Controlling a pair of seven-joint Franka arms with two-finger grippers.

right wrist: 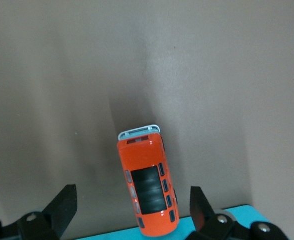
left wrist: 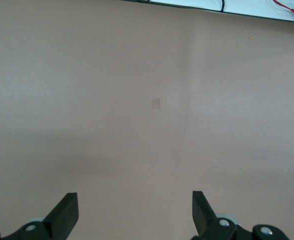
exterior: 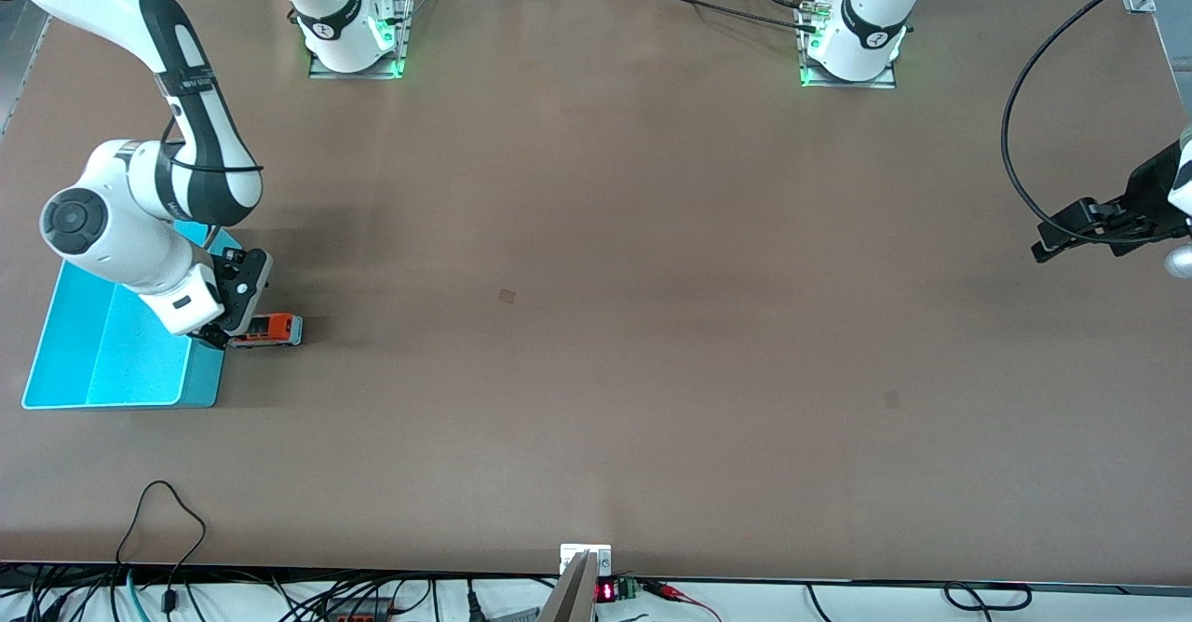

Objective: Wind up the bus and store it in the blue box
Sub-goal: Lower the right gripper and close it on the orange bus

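Note:
The orange-red bus (exterior: 272, 328) stands on its wheels on the table, right beside the wall of the blue box (exterior: 121, 361) that faces the left arm's end. My right gripper (exterior: 223, 337) hangs low over the bus, open. In the right wrist view its fingers (right wrist: 66, 200) stand wide on either side of the bus (right wrist: 148, 185) without touching it, and the box rim (right wrist: 107, 235) shows as a turquoise strip. My left gripper (exterior: 1048, 248) waits open over the table's left-arm end, with only bare table between its fingers (left wrist: 67, 210).
A black cable (exterior: 1024, 138) loops over the table near the left arm. Both arm bases (exterior: 354, 35) stand along the table edge farthest from the front camera. Cables and a small display (exterior: 605, 592) lie off the nearest edge.

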